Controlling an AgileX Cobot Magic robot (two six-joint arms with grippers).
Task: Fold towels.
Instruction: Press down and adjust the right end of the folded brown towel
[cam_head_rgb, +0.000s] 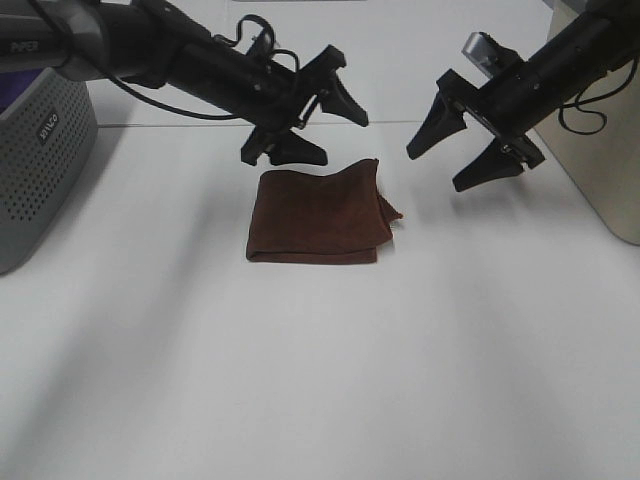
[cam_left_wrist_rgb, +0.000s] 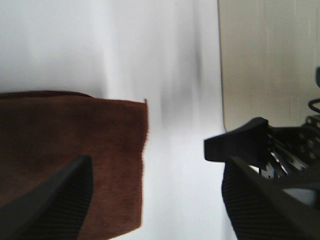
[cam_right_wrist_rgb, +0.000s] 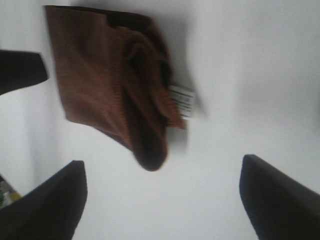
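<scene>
The reddish-brown towel (cam_head_rgb: 318, 218) lies folded into a small square on the white table (cam_head_rgb: 320, 380), with a white tag (cam_head_rgb: 396, 226) at its right edge. It also shows in the left wrist view (cam_left_wrist_rgb: 70, 150) and the right wrist view (cam_right_wrist_rgb: 110, 75), where the tag (cam_right_wrist_rgb: 181, 100) sticks out. My left gripper (cam_head_rgb: 322, 125) is open and empty, raised just behind the towel's far edge. My right gripper (cam_head_rgb: 452, 165) is open and empty, raised to the right of the towel. Neither touches the cloth.
A grey perforated box (cam_head_rgb: 35, 160) stands at the far left. A beige box (cam_head_rgb: 610, 150) stands at the far right, also seen in the left wrist view (cam_left_wrist_rgb: 265, 60).
</scene>
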